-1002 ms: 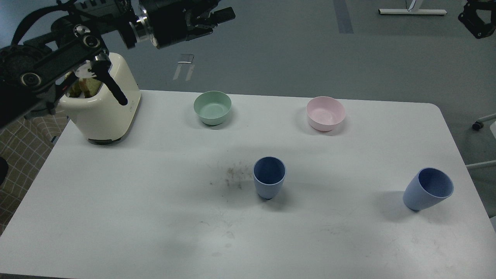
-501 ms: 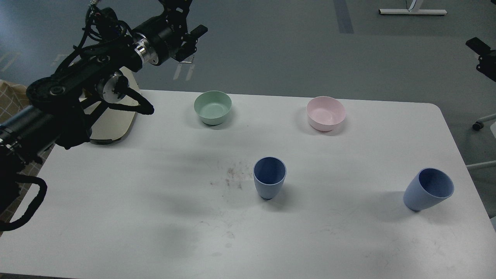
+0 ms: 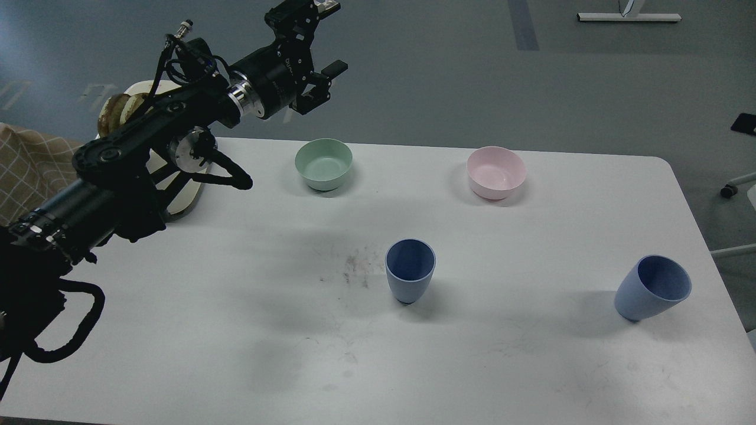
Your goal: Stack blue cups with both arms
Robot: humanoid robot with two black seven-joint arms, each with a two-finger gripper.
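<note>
Two pale blue cups stand on the white table (image 3: 195, 330). One cup (image 3: 410, 273) is near the middle, the other (image 3: 652, 289) is near the right edge and looks tipped to the right. My left arm reaches in from the left. Its gripper (image 3: 332, 38) is open and empty, high over the table's far edge, above the mint green bowl (image 3: 323, 164) and far from both cups. Of my right arm only a small black tip (image 3: 745, 123) shows at the right edge, off the table.
A pink bowl (image 3: 496, 172) sits at the back right. A cream toaster (image 3: 184, 198) with bread (image 3: 113, 110) stands at the back left, mostly hidden by my left arm. A dark smudge (image 3: 354, 268) lies left of the middle cup.
My left arm has swung down and forward over the toaster, and its gripper now sits further right. My right gripper has dropped down the right edge, almost out of view. The cups have not moved.
</note>
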